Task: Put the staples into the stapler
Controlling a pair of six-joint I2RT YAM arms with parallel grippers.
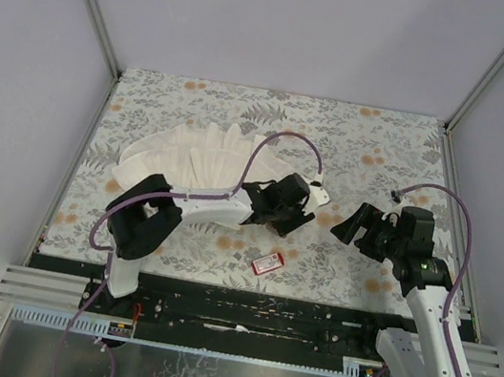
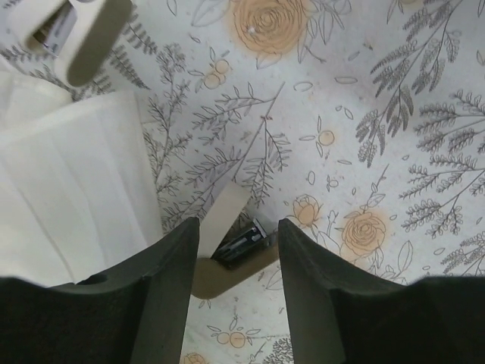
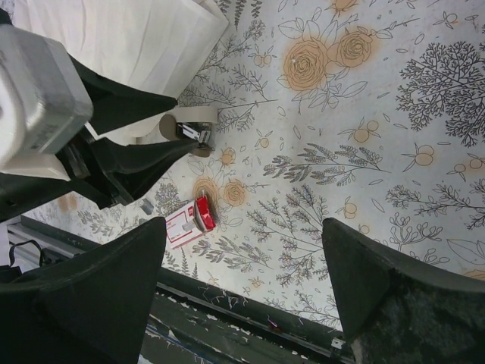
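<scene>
Between the parted fingers (image 2: 168,292) of my left hand (image 2: 239,225) lies the stapler (image 2: 244,241); at three o'clock, my right hand (image 3: 244,227) hangs spread wide.

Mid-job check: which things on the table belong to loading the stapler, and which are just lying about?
For the job:
- stapler, lying between the left tool's open fingers
- red staple box, near the table's front edge; staples just left of it

Lying about:
- white pleated cloth, far left

Soft, even, bright light; only faint shadows on the table (image 1: 366,140). Both wrist views blur their own near fingers (image 2: 163,303).
</scene>
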